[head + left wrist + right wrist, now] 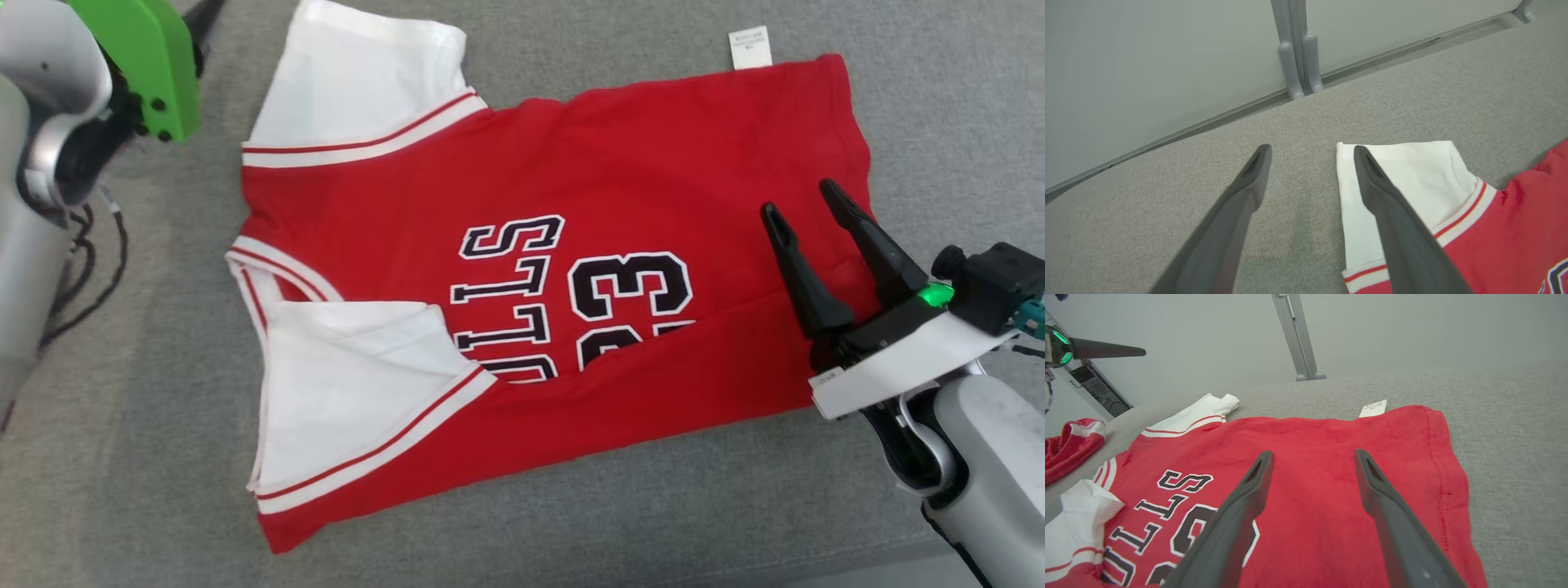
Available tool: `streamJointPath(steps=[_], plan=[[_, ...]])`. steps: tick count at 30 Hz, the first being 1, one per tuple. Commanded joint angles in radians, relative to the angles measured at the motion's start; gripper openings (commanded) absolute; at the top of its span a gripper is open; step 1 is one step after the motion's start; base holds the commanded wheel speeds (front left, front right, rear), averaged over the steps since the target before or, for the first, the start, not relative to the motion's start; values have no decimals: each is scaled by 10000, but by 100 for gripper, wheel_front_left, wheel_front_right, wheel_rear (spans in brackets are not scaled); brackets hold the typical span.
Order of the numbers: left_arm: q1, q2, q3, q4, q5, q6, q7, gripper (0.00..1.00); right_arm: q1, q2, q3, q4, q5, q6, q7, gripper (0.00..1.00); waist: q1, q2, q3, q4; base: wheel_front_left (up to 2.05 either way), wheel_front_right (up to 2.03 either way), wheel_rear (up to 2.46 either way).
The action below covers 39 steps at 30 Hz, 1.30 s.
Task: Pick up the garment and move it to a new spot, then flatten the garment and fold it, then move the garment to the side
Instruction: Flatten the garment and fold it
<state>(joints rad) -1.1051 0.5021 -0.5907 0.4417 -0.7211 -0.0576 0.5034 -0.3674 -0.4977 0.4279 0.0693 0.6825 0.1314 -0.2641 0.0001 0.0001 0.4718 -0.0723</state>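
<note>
I am looking down at a flat grey woven fabric surface, with the red basketball jersey with white sleeves and red-and-white trim lying spread across the middle of the head view. Its collar is pointing to 9 o'clock and its hem to 3 o'clock. The sleeve at 7 o'clock is lying folded in over the chest, and a red flap along the 6 o'clock side is covering part of the print.

In the right wrist view a second bundle of red cloth with white trim is sitting at 9 o'clock, apart from the jersey, and a grey upright post is standing against a pale panel at 12 o'clock. Loose black cables are hanging at 9 o'clock in the head view, below a bright green plastic cover on the left arm. Nothing is lying on the jersey.

The right gripper is at 3 o'clock over the hem end, fingers spread wide and gripping nothing. The tips are held above the cloth. The left gripper is at 11 o'clock beside the far white sleeve, equally wide and empty.

The black, white-edged print is showing "LLS", part of a "U", and "23". A small white care tag is sticking out at 1 o'clock, its print too small to read.
</note>
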Motion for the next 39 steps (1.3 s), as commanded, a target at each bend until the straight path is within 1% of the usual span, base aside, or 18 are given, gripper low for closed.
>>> streamJointPath(steps=[1, 4, 7, 14, 18, 25, 28, 31, 38, 39], plan=[[-315, 137, 17, 299, 191, -90, -131, 100, -204, 140, 118, -34, -19, -15, -5, 100, -1, -1, 1035, -1137, 0, 0, 0], [-584, 112, -49, 982, 56, -281, -85, 100, -356, 307, 278, 25, -17, -15, -5, 100, -1, -1, 1209, -1395, 0, 0, 0], [-808, 164, -149, 1371, -11, -457, -6, 100, -321, 436, 218, 73, 34, -15, -5, 100, -1, -1, 1327, -1538, 0, 0, 0], [-1174, 218, -474, 1914, 168, -622, -58, 100, -204, 595, 74, -12, 4, -15, -5, 100, -1, -1, 1583, -1672, 0, 0, 0], [-1341, 298, -677, 2117, 197, -654, -110, 100, -283, 607, 43, -58, -6, -15, -5, 100, -1, -1, 1661, -1675, 0, 0, 0], [-1499, 222, -731, 2382, -55, -699, -98, 100, -176, 525, -39, -2, -30, -15, -5, 100, -1, -1, 1646, -1546, 0, 0, 0], [-1618, 242, -669, 2366, -269, -716, 138, 100, -86, 471, -69, 49, -67, -15, -5, 100, -1, -1, 1624, -1478, 0, 0, 0], [-1770, 375, -631, 2246, -474, -713, 393, 100, -87, 475, -57, 53, -84, -15, -5, 100, -1, -1, 1628, -1449, 0, 0, 0], [-1794, 577, -720, 2207, -657, -718, 918, 100, -225, 506, 1, 0, -46, -15, -5, 100, -1, -1, 1728, -1535, 0, 0, 0], [-1749, 588, -734, 2212, -665, -717, 1023, 97, -249, 503, -17, -7, -38, -15, -5, 100, -1, -1, 1751, -1554, 0, 0, 0]])
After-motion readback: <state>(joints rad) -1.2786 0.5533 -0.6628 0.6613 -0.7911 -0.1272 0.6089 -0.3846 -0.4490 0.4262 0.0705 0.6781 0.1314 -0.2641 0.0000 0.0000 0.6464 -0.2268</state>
